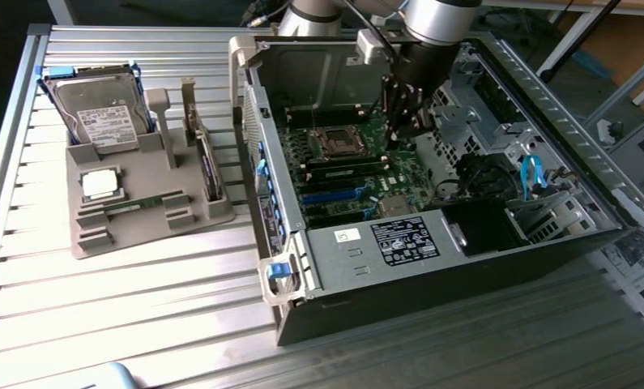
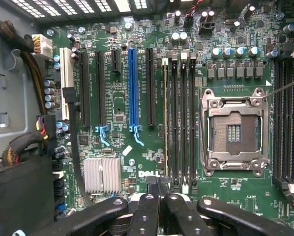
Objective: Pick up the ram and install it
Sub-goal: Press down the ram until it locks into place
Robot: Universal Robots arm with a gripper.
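- Gripper (image 2: 157,191) clenched shut, empty, hovering over the motherboard (image 2: 137,162) inside the case (image 1: 430,251).
- Ram (image 2: 165,123) looks seated edge-on in its slot, just beside the fingertips.
- Likely light, stiff, thin, fragile; grip by the long edges, not the chips.

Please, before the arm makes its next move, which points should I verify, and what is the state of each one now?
1. Gripper shut: ok.
2. Gripper over the motherboard, beside the memory slots: ok.
3. Anything held in its grip: cannot tell.
4. Green stick lying in the grey holder: ok, present.
5. Thin strip in the slot nearest the gripper is a seated ram: cannot tell.
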